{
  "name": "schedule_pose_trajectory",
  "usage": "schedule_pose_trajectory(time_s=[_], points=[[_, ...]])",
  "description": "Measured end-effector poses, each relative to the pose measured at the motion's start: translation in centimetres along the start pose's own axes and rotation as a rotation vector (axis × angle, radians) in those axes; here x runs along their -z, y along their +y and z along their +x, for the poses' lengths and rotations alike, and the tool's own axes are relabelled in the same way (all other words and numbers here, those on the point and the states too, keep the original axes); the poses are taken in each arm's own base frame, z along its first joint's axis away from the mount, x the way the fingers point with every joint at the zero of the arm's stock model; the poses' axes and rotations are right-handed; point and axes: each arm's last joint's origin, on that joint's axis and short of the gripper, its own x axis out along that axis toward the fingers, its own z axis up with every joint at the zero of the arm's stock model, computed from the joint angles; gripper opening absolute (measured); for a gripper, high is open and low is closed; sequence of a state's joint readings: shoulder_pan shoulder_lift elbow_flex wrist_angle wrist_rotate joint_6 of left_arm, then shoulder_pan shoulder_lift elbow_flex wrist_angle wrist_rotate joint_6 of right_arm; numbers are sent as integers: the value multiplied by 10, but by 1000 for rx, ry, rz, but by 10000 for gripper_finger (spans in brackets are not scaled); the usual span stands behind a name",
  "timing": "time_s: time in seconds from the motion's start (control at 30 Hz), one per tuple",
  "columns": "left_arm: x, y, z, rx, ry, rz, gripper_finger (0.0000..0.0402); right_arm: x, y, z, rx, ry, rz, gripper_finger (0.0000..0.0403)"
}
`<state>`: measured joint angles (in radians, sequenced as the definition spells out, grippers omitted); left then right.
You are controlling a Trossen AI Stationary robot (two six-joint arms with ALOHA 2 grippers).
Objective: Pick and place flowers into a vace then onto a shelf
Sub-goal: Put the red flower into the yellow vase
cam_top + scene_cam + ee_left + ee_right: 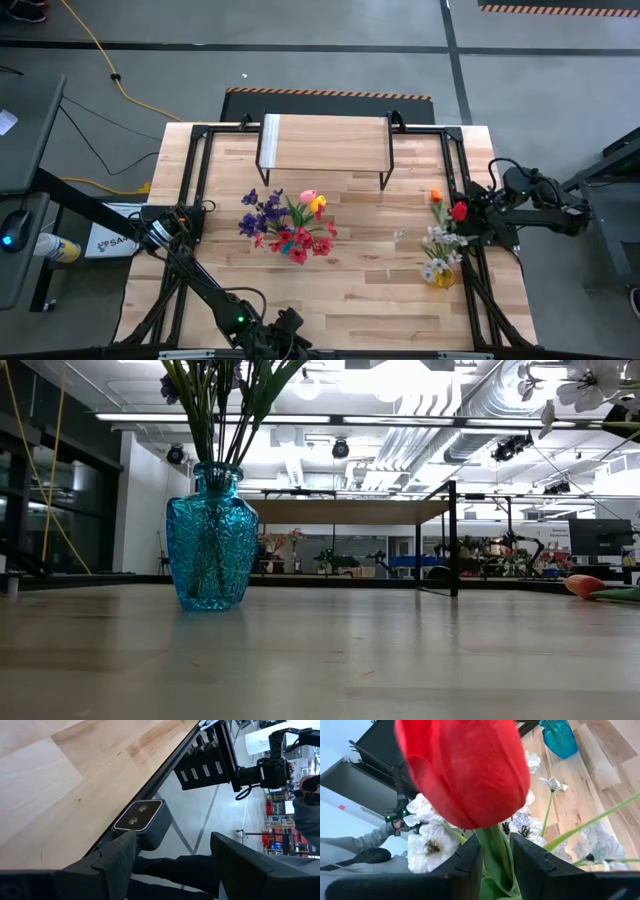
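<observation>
A blue glass vase [210, 545] stands on its base on the table, left of the middle, holding purple, pink, yellow and red flowers [288, 225]. More flowers [440, 245], white ones, stand near the table's right edge. The shelf [325, 140] stands at the far side on black legs. My right gripper [495, 851] is at the right edge, shut on a red tulip [465, 770]. My left gripper [172, 862] hangs open off the table's near edge, touching nothing. My right gripper pinches the red tulip's green stem [492, 842] between its two fingers [465, 870], just below the bloom. It comes level from the table's right side. The bloom [459, 211] sticks out past the fingertips toward the table's middle. The stem's lower part is hidden.
An orange tulip [585, 585] lies on the tabletop by the right side. White blooms [427, 845] crowd around my right gripper. Black frame rails [200, 190] run along both table sides. The low camera [140, 815] sits at the near edge beside my left gripper.
</observation>
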<state>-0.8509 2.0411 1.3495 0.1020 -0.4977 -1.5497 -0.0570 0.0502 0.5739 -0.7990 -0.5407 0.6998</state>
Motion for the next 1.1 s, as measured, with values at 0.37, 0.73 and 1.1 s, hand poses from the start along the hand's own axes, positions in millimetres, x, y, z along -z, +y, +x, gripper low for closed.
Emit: schedule_pose_trajectory(time_s=[0.37, 0.73, 1.1], points=[[0, 0, 0, 1, 14, -1, 287, 1, 1, 0, -36, 30, 32, 89], [0, 0, 0, 1, 13, -1, 287, 3, 4, 0, -124, 124, 160, 87], [0, 0, 0, 1, 13, 0, 287, 6, -1, 0, -52, 118, 170, 87]])
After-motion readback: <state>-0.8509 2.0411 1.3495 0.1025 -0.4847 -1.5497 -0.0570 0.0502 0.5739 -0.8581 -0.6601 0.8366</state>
